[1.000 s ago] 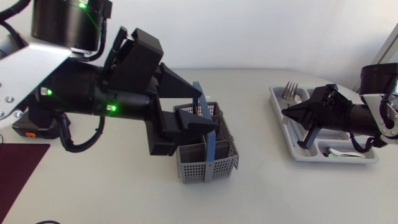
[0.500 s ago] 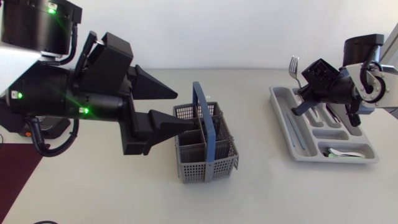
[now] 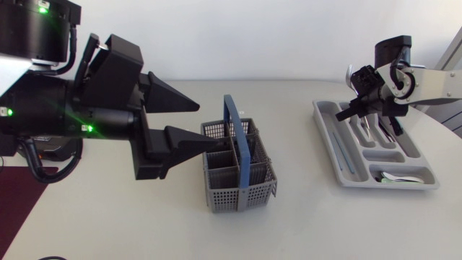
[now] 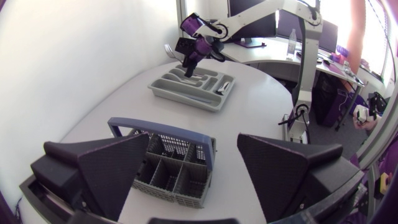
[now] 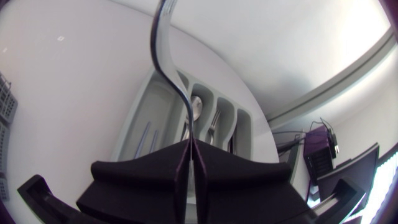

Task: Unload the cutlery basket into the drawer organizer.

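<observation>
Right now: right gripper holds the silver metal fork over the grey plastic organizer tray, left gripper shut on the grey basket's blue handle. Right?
No. Left gripper is open wide, clear of the blue handle; the left wrist view shows it. Rest holds.

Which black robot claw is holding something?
The right arm's matte black gripper: it pinches a silver cutlery handle. The left gripper gapes open near the grey perforated basket.

Left arm (image 3: 43, 108), black-jointed, enters from the left, roughly level above the table. Its matte black wedge-fingered left gripper (image 3: 208, 124) has jaws spread wide.
Right arm (image 3: 433, 78), white link, far right. The matching right gripper (image 5: 189, 152) angles downward, fingers pinched on a slim silver metal fork (image 5: 163, 56).
</observation>
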